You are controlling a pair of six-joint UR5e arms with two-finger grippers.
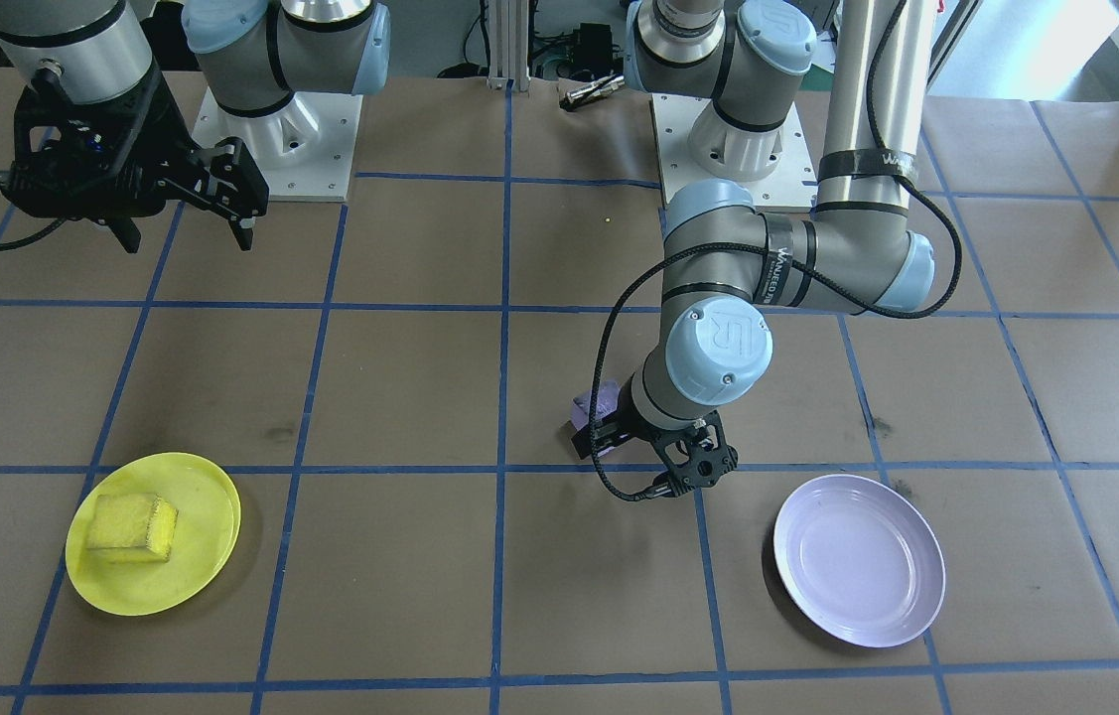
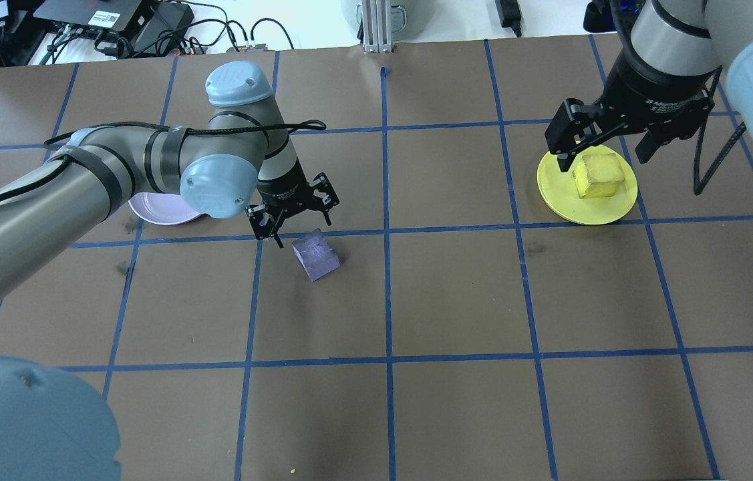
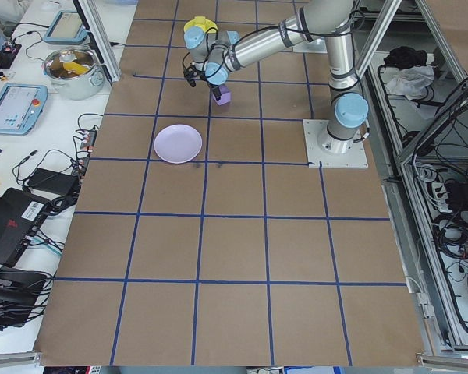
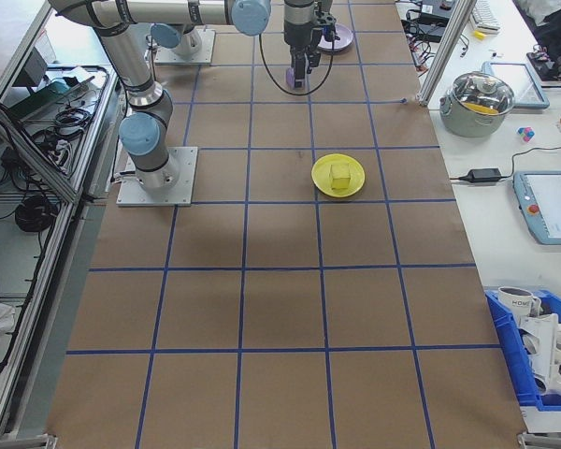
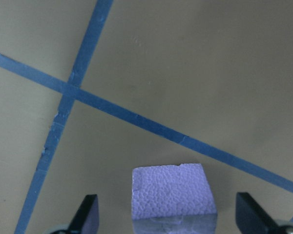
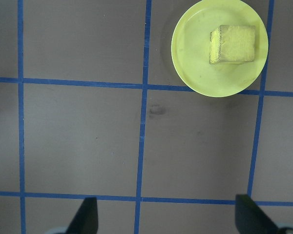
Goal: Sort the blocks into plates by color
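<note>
- Purple rough foam cube [image 2: 315,254] is sitting on the brown table [image 2: 456,300], below the left gripper's [image 2: 296,217] spread fingers.
- Yellow foam cube [image 2: 599,176] is resting in the round yellow plate [image 2: 560,200].
- Right gripper [image 2: 607,137] is hanging open, holding nothing.
- Round lavender plate [image 1: 907,616] is lying well apart.

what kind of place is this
Likely a robotics lab: a taped-grid table with two mounted arms, an aluminium frame hung with cables, and teach pendants on the side benches.

Grey tubular arms, pale blue joint caps, black cables, black grippers, white screwed base plates.
</note>
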